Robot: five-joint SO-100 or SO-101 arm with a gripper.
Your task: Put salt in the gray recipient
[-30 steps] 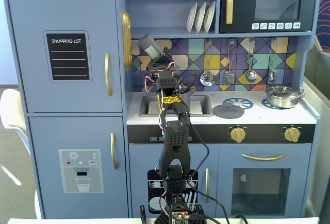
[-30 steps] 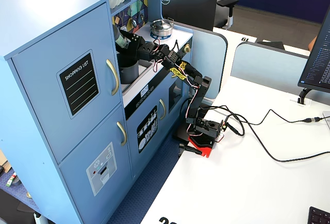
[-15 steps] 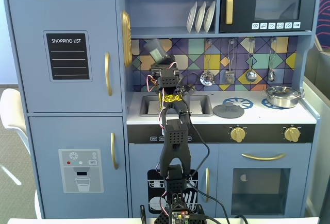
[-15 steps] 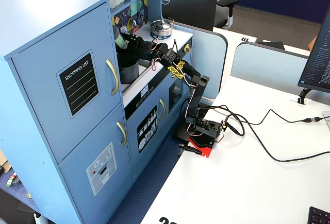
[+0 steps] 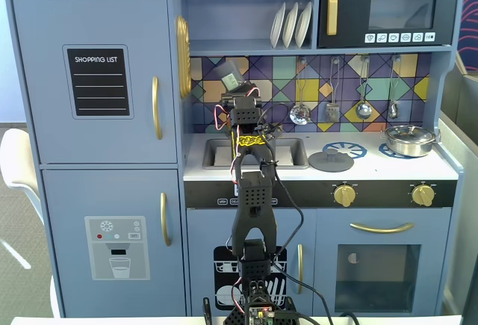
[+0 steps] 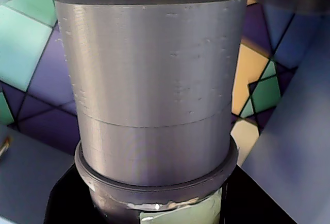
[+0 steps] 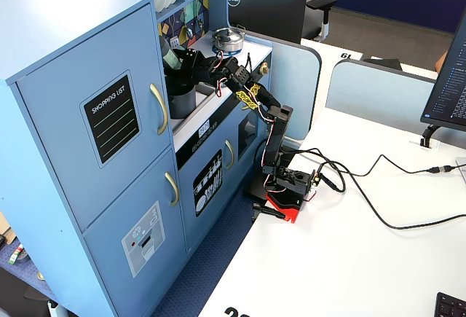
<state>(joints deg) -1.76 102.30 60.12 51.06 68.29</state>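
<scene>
Above the gray recipient (image 7: 181,100) in the sink, your tool (image 5: 233,86) holds the salt (image 5: 228,74) tilted, cap up.

We see even, bright indoor light in both fixed views, with soft shadows and no harsh glare. A small highlight sits on the steel pan (image 5: 408,140) at 3 o'clock in a fixed view. The white table (image 7: 349,259) reads very bright toward 5 o'clock in a fixed view. In the wrist view the salt (image 6: 152,87) fills the picture, lit from 12 o'clock, its lower part darker, while the tiled wall (image 6: 23,49) behind is soft and out of focus.
</scene>
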